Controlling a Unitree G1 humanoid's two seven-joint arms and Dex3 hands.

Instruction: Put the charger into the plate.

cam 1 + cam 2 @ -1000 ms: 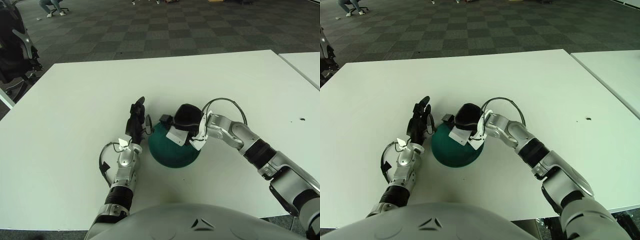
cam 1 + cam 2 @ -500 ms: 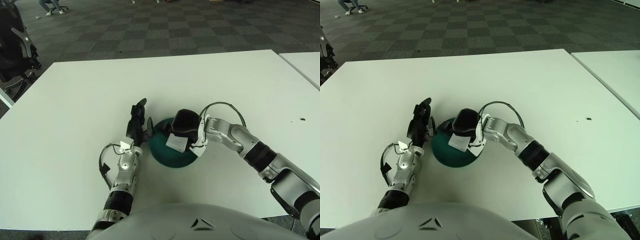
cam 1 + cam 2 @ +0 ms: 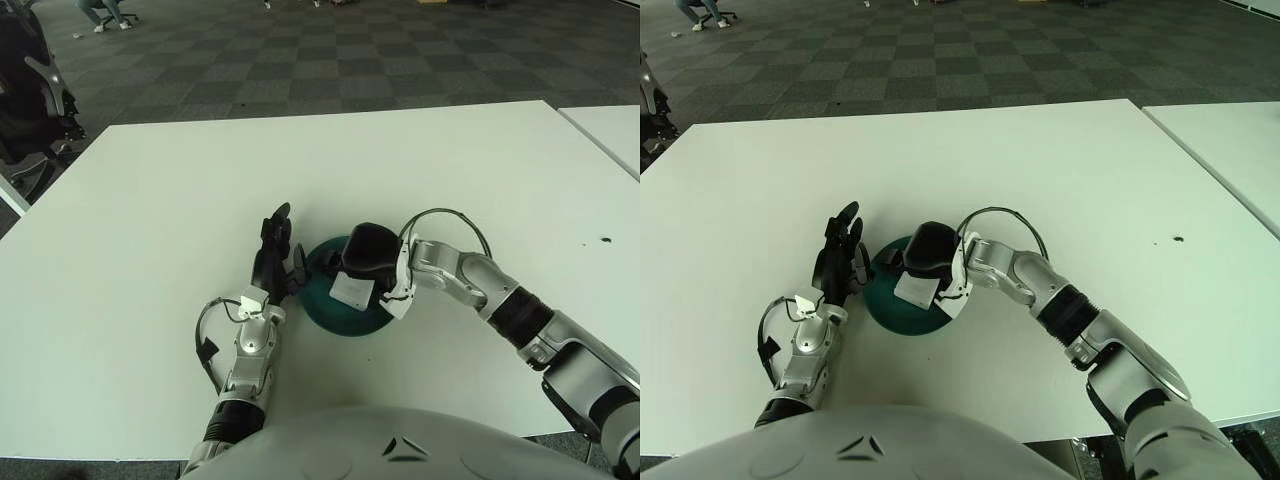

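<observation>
A dark green plate (image 3: 325,312) sits on the white table (image 3: 450,170) in front of me. My right hand (image 3: 366,255) is over the plate, its black fingers curled around a white block-shaped charger (image 3: 350,290) that hangs just above or on the plate's inside; contact cannot be told. A thin cable loops above the right wrist (image 3: 440,215). My left hand (image 3: 274,250) stands upright at the plate's left rim, fingers spread and holding nothing.
A second white table (image 3: 610,125) stands at the far right. A small dark speck (image 3: 604,239) lies on the table to the right. A black chair (image 3: 30,100) stands off the table's left corner, on checkered carpet.
My right hand has come down and slightly left with the charger, lower over the plate. My left hand has stayed by the plate's left rim, shifting only a little.
</observation>
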